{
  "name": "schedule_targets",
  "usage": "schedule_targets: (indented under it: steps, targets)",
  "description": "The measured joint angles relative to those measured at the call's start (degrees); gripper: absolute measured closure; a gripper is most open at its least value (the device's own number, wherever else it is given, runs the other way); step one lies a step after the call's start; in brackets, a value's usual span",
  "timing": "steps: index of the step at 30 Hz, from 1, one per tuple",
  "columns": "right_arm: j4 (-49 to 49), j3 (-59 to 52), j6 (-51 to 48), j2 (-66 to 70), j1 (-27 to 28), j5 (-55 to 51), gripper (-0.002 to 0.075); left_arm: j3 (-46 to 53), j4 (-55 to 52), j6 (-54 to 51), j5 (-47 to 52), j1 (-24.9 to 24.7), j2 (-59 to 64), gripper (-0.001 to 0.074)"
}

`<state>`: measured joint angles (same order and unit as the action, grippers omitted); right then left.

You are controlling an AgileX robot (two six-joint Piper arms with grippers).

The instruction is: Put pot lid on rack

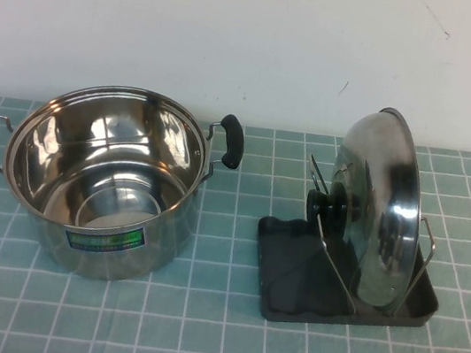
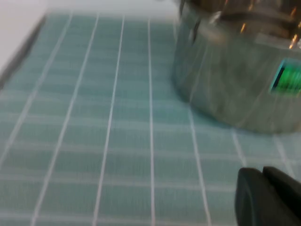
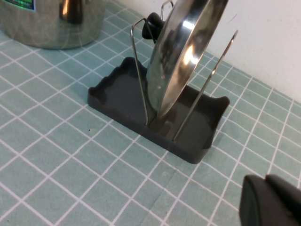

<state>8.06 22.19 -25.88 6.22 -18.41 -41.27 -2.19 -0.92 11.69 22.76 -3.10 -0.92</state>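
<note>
The shiny steel pot lid point(image 1: 383, 209) stands on edge in the dark grey rack point(image 1: 291, 275), held between its wire loops point(image 1: 335, 255), with its black knob point(image 1: 325, 207) facing the pot. The right wrist view shows the lid point(image 3: 181, 56) upright in the rack point(image 3: 117, 96). My right gripper point(image 3: 265, 181) is shut and empty, well above the mat, apart from the rack's near end. My left gripper point(image 2: 262, 172) is shut and empty over the mat, close to the pot's side. Neither arm shows in the high view.
The open two-handled steel pot point(image 1: 101, 178) with a green label point(image 1: 104, 241) stands left of the rack; it also shows in the left wrist view point(image 2: 235, 70). A teal tiled mat point(image 1: 193, 331) covers the table. A white wall point(image 1: 241, 25) runs behind.
</note>
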Motion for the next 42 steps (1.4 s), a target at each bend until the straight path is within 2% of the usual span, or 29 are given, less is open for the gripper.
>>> schedule_targets:
  steps: [3, 10, 17, 42]
  targets:
    - [0.0, 0.0, 0.0, 0.0, 0.0, -0.1, 0.0727, 2.4, -0.1, 2.5, -1.5, 0.2, 0.0, 0.0736]
    - [0.0, 0.0, 0.0, 0.0, 0.0, -0.1, 0.0727, 2.7, 0.1, 0.5, -3.1, 0.3, 0.0, 0.0736]
    - [0.0, 0.0, -0.1, 0.0, 0.0, -0.1, 0.0727, 2.7, 1.6, -4.9, -3.2, 0.3, 0.0, 0.0736]
    - [0.0, 0.0, -0.1, 0.0, 0.0, -0.1, 0.0727, 2.8, 1.7, -4.8, -3.3, 0.3, 0.0, 0.0736]
